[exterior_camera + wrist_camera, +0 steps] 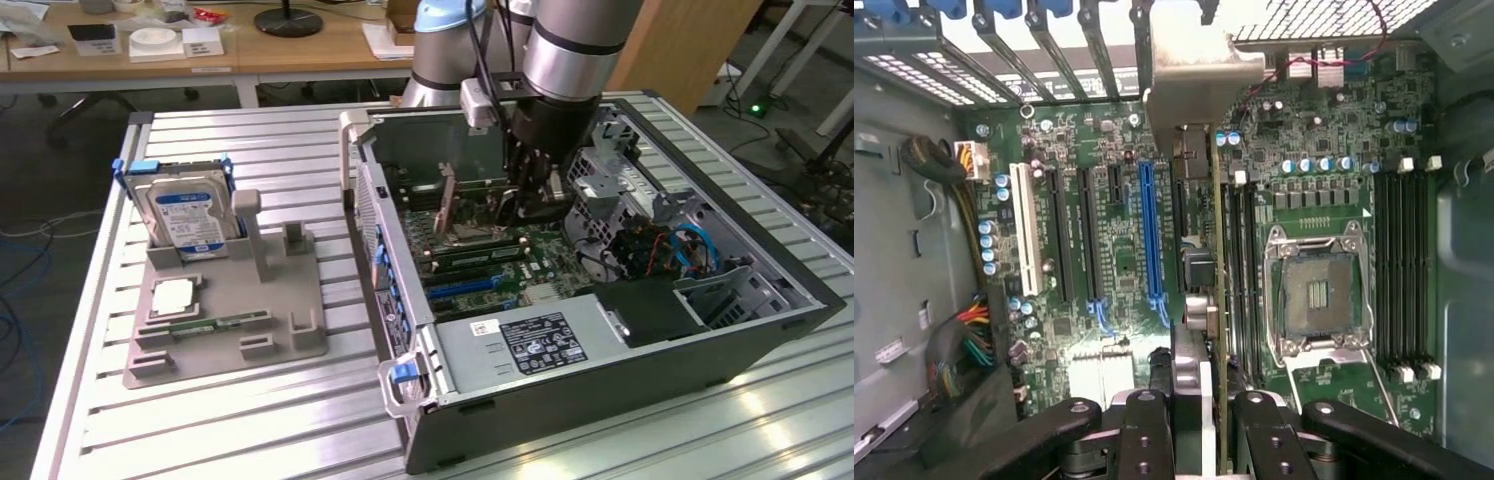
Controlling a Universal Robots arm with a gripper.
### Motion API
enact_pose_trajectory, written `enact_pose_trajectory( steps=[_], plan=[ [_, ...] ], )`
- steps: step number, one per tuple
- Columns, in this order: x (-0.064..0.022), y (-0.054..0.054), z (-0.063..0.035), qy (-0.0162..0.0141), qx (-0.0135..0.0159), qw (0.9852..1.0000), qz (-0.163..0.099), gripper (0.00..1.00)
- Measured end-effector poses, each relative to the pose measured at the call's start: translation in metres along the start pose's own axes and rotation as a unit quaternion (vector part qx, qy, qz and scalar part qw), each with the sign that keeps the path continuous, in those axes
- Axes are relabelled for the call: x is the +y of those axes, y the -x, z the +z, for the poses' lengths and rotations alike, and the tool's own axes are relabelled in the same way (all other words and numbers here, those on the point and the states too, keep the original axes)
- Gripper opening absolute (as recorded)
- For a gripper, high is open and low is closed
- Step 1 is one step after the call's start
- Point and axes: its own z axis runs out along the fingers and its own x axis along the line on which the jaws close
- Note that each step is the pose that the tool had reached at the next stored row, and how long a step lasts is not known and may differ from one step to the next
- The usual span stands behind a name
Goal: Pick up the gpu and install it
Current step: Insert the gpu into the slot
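The gpu, wrist view: edge-on over the motherboard. The hand pinches its near edge between both fingers. Silver bracket lies at the rear slot openings. Blue slot is on one side, CPU socket on the other. Cannot tell if seated.

Exterior view: card upright inside the open computer case, and the arm blocks the grip. Hard drive stands in a grey fixture on the tabletop, at the exterior view's left.

Printed labels on the hard drive and the power supply
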Motion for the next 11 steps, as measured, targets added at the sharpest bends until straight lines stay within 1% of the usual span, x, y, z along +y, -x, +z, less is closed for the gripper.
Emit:
enact_pose_trajectory(
  steps=[6,9,11],
  plan=[
    [0.005,-0.0007,0.0045,0.0009,0.0003,1.0,0.0,0.29],
    [0.005,-0.0014,0.0068,0.0029,0.001,1.0,-0.001,0.29],
    [0.005,-0.0027,0.0077,0.0038,0.0008,1.0,-0.004,0.29]
  ],
)
